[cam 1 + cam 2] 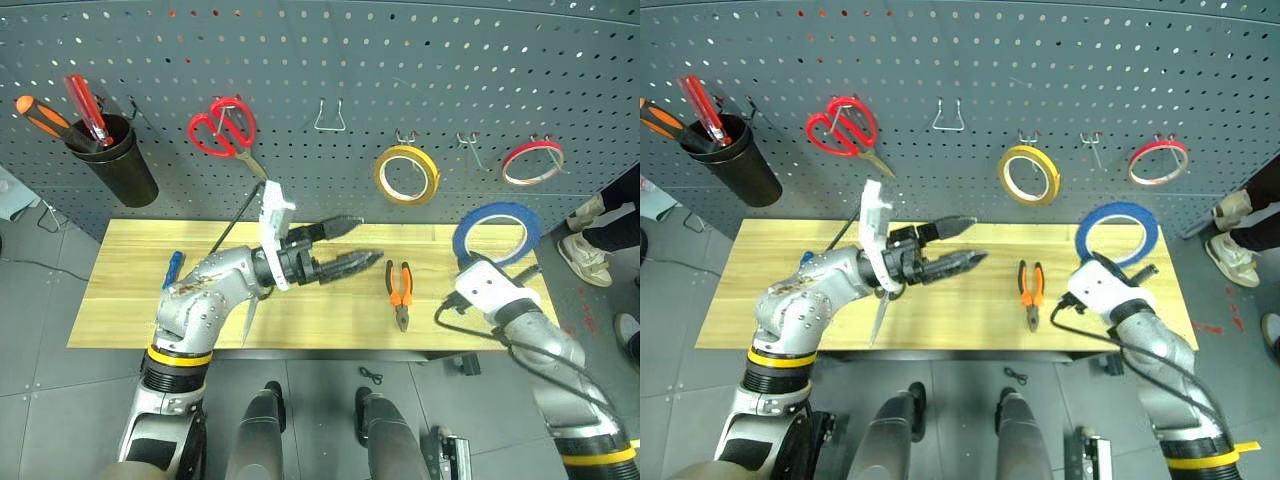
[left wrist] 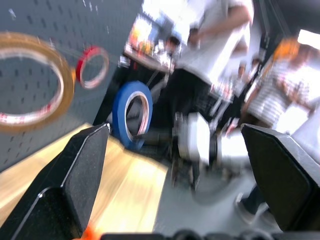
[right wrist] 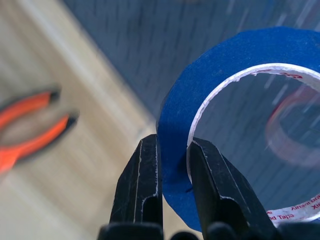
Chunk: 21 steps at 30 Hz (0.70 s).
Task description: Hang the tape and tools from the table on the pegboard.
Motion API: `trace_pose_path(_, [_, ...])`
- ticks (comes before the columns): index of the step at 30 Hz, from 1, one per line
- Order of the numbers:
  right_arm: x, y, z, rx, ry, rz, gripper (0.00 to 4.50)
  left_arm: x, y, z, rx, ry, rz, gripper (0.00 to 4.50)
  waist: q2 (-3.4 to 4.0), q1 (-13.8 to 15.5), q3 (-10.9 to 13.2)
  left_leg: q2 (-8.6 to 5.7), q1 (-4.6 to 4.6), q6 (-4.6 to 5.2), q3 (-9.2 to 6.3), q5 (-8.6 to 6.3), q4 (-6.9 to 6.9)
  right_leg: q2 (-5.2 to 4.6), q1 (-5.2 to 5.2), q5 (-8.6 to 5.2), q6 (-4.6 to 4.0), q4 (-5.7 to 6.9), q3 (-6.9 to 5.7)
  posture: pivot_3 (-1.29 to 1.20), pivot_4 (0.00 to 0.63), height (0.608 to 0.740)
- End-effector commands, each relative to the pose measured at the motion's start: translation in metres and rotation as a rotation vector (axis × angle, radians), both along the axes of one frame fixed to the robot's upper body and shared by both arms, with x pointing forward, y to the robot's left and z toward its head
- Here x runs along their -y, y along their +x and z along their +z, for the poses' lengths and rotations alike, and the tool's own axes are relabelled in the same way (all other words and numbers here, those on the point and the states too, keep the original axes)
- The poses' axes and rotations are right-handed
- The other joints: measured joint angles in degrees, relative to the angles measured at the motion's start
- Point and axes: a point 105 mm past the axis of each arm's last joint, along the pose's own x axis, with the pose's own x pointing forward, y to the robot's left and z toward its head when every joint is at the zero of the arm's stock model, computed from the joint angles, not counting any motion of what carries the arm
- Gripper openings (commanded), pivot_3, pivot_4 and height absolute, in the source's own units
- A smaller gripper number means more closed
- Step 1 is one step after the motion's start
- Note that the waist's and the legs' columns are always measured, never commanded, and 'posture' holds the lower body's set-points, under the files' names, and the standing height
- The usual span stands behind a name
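Blue tape (image 3: 175, 150) pinched at its rim by the right gripper (image 3: 172, 165), raised before the pegboard (image 1: 400, 60), pliers (image 1: 400, 290) on the table (image 1: 130, 290), left gripper (image 1: 345, 245) spread wide, empty, left wrist view catches people beyond.

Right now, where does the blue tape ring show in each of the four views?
Left eye view: blue tape upright at right, off the table, pinched by the right tool.
Right eye view: at right, below the red tape ring.
Left wrist view: centre-left, beside the red ring.
Right wrist view: right half, wall clamped between the fingers.
Shared landmark: the red ring on the pegboard.
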Motion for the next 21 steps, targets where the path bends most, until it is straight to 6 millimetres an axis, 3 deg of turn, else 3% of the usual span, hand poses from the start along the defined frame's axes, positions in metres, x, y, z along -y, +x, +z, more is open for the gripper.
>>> trace_pose_path(1, [-0.007, 0.011, 0.042, 0.193, 0.007, 0.027, 0.44, -0.006, -0.008, 0.031, -0.005, -0.105, -0.041, 4.50, 0.00, -0.30, 0.00, -0.02, -0.02, 0.01, 0.00, 0.01, 0.08, 0.00, 0.02, 0.09, 0.03, -0.01, 0.03, 0.02, 0.249, 0.740])
trace_pose_path(8, [-0.008, 0.044, 0.067, 0.188, 0.128, 0.079, 0.44, -0.012, 0.001, 0.038, -0.021, -0.113, -0.014, 4.50, -0.06, -0.65, -0.29, -0.10, -0.06, 0.11, -0.17, 0.16, 0.14, 0.02, 0.13, 0.25, 0.04, 0.04, 0.03, 0.04, 0.241, 0.740])
trace_pose_path(15, [0.009, 0.068, 0.057, 0.044, 0.275, 0.082, 0.44, -0.012, 0.001, 0.036, -0.019, -0.109, -0.009, 4.50, -0.07, -0.64, -0.30, -0.13, -0.11, 0.12, -0.20, 0.16, 0.11, 0.00, 0.13, 0.51, -0.38, -0.03, 0.01, 0.04, 0.241, 0.740])
trace_pose_path(17, [0.012, 0.069, 0.056, 0.026, 0.300, 0.085, 1.48, -0.012, 0.000, 0.036, -0.017, -0.109, -0.007, 4.50, -0.07, -0.70, -0.30, -0.13, -0.11, 0.12, -0.20, 0.16, 0.11, 0.01, 0.13, 0.51, -0.38, 0.00, 0.01, 0.05, 0.241, 0.740])
trace_pose_path(21, [0.012, 0.067, 0.050, 0.010, 0.321, 0.085, 2.70, -0.014, -0.001, 0.037, -0.016, -0.111, -0.003, 4.50, -0.07, -0.71, -0.31, -0.13, -0.11, 0.12, -0.21, 0.16, 0.11, 0.00, 0.12, 0.51, -0.38, 0.02, 0.01, 0.06, 0.244, 0.740])
